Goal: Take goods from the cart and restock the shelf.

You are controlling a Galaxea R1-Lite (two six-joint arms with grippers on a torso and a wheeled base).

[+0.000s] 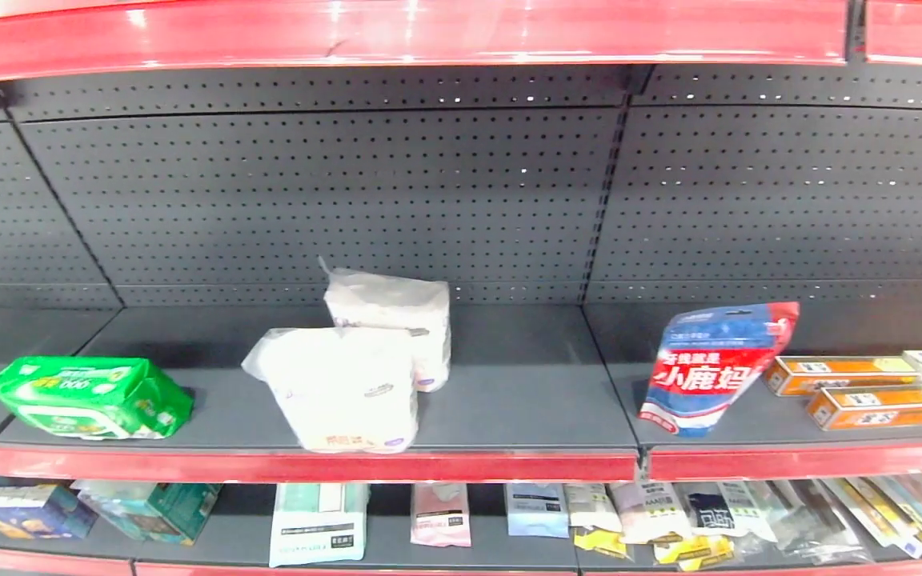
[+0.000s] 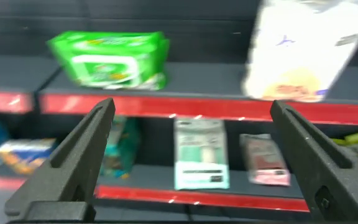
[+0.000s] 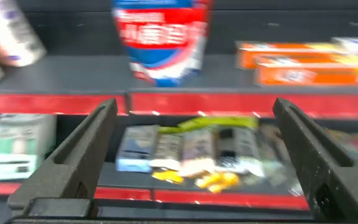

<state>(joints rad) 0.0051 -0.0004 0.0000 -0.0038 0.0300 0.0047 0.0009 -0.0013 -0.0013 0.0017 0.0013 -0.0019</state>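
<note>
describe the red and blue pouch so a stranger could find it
Look at the upper stocked grey shelf with the red front edge, in its right-hand bay. Just left of the orange boxes stands the pouch. It alone is an upright red and blue bag; the boxes lie flat.

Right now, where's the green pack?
In the head view, the green pack lies on the shelf, far left near the front edge, apart from the white packs to its right.

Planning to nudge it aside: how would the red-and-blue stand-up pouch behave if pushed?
The red-and-blue stand-up pouch stands tilted on a narrow base, so it would probably tip. Its glossy film looks slippery and likely flexes.
</note>
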